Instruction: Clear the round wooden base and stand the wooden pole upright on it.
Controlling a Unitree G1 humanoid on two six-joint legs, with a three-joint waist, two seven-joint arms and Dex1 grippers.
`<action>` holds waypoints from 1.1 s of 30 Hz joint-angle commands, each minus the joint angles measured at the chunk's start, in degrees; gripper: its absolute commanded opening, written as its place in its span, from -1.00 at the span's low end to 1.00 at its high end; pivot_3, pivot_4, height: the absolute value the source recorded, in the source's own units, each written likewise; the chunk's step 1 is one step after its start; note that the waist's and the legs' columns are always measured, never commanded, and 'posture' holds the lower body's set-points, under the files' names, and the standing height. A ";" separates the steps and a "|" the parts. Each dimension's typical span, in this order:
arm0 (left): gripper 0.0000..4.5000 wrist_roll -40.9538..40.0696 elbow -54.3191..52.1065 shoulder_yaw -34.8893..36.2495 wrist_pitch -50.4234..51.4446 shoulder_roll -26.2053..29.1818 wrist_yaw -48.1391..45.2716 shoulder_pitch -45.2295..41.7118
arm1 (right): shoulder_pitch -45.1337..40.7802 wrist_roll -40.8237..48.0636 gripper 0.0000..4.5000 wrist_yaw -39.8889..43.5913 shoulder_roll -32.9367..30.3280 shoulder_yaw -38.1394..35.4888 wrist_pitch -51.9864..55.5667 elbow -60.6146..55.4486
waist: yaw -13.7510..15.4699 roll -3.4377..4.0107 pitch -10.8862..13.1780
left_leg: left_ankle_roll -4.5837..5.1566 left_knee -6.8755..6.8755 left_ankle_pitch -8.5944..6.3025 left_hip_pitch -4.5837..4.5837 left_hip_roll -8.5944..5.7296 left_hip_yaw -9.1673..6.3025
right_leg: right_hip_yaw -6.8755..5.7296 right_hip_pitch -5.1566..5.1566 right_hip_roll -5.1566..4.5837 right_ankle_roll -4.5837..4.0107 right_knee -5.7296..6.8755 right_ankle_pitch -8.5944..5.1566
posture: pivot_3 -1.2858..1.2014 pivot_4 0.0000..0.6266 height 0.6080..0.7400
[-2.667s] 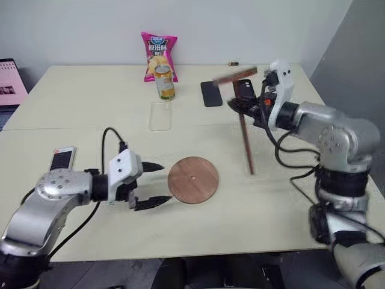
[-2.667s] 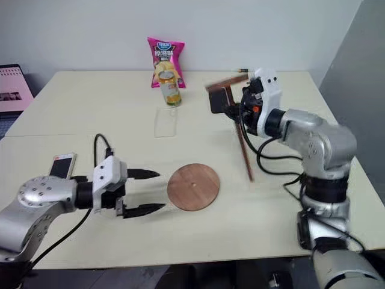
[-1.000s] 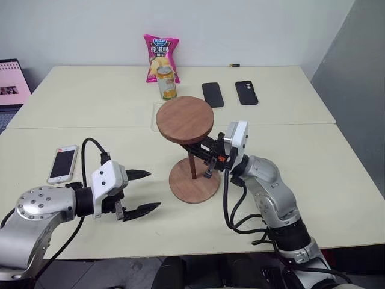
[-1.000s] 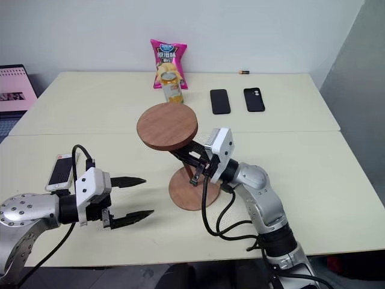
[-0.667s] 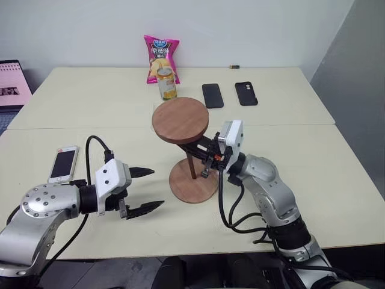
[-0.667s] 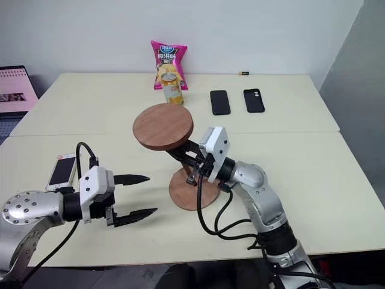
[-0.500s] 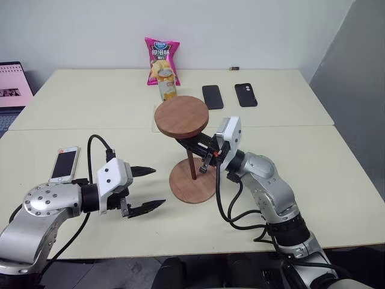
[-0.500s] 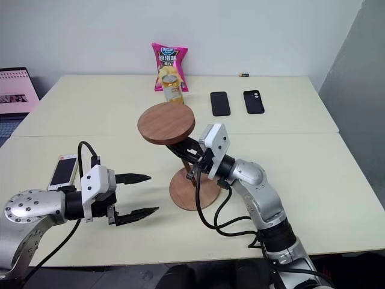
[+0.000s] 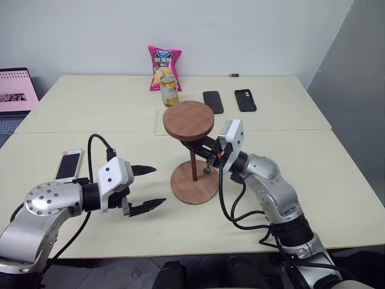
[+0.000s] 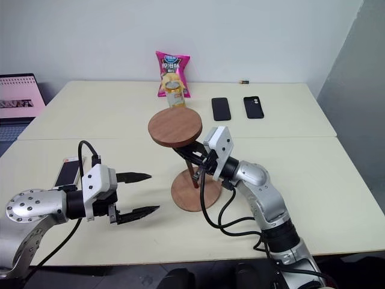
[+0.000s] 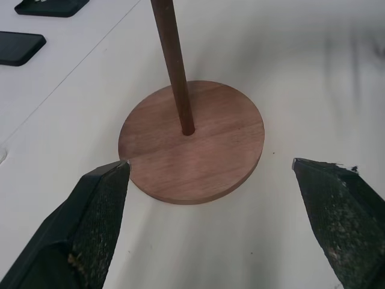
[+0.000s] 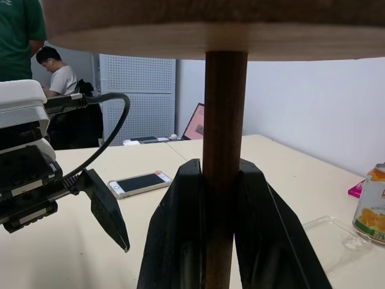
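Note:
The round wooden base [image 9: 194, 190] lies flat in the middle of the near table. The wooden pole [image 9: 192, 165] stands nearly upright on it, its fixed disc [image 9: 188, 120] on top. In the left wrist view the pole's [image 11: 174, 60] lower end meets the base [image 11: 210, 156] at the centre hole. My right gripper [image 9: 195, 154] reaches in from the right and is shut on the pole [image 12: 224, 150] below the disc, its fingers [image 12: 177, 241] on either side. My left gripper [image 9: 159, 185] hovers open just left of the base, holding nothing.
A white phone [image 9: 69, 164] lies behind my left arm. At the back are two black phones [image 9: 212, 101], a can [image 9: 170, 90], a pink chip bag [image 9: 161, 66] and a clear case [image 9: 159, 114]. A laptop [image 9: 18, 90] sits far left. People [image 12: 21, 36] show in the background.
My right gripper carried the pole from the right side of the table onto the base. Over the last second the pole has straightened slightly. My left gripper has stayed open in place.

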 commanded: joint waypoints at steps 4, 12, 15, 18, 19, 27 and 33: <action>1.00 0.02 -0.68 -0.17 -0.83 -0.20 0.45 -0.88 | 1.29 -1.44 -0.54 -1.28 -1.29 0.81 6.37 2.58 | 0.00 0.01 0.02 | 0.00 -0.01 0.00 -0.01 0.00 -0.01 | 0.00 -0.02 0.00 -0.01 0.00 -0.01 | 0.03 -0.52 1.00; 1.00 0.98 -0.61 -0.53 -1.03 1.07 -0.34 -0.85 | 1.03 -0.38 0.20 -0.17 -1.78 0.08 8.44 -0.98 | -0.27 -0.06 0.60 | 0.00 0.00 0.00 -0.79 0.05 0.08 | 0.05 -0.85 0.04 -0.26 0.08 0.14 | 0.03 -0.52 1.00; 1.00 1.02 -0.63 -0.33 -0.86 0.39 0.64 -1.42 | 1.48 -0.23 0.51 1.26 -3.26 0.12 9.12 -2.60 | -0.26 -0.04 0.61 | 0.00 -0.05 0.00 -0.87 0.07 0.03 | 0.00 -0.91 0.06 -0.27 0.04 0.13 | 0.03 -0.52 1.00; 1.00 0.47 -0.60 0.26 -0.14 -0.35 1.94 -2.33 | 1.56 -0.15 0.81 2.52 -4.63 0.01 9.65 -3.56 | -0.23 -0.06 0.62 | 0.00 -0.01 0.00 -0.92 0.02 0.03 | 0.00 -0.90 0.03 -0.26 0.01 0.13 | 0.03 -0.52 1.00; 1.00 -0.34 -0.50 0.75 0.81 -0.44 2.35 -2.84 | 1.50 -0.13 0.88 3.33 -5.48 0.01 9.94 -4.08 | -0.23 -0.05 0.62 | 0.00 0.00 0.00 -0.92 0.02 0.03 | 0.00 -0.89 0.03 -0.26 0.01 0.13 | 0.03 -0.52 1.00; 1.00 1.32 -1.41 6.47 4.89 4.29 4.46 -1.13 | 2.11 1.64 0.98 13.26 -23.12 -7.39 12.47 -9.68 | -0.14 -0.10 0.93 | 0.01 0.04 0.00 -0.97 0.00 -0.01 | -0.05 -0.90 0.02 -0.25 -0.01 0.13 | 0.03 -0.52 1.00; 1.00 1.50 0.58 9.80 5.06 5.48 4.17 0.47 | 4.33 6.51 0.98 20.81 -34.68 -15.26 12.36 -12.26 | -0.06 -0.13 1.38 | 0.01 0.01 0.00 -0.97 0.03 -0.06 | -0.12 -0.90 0.03 -0.24 -0.01 0.12 | 0.03 -0.52 1.00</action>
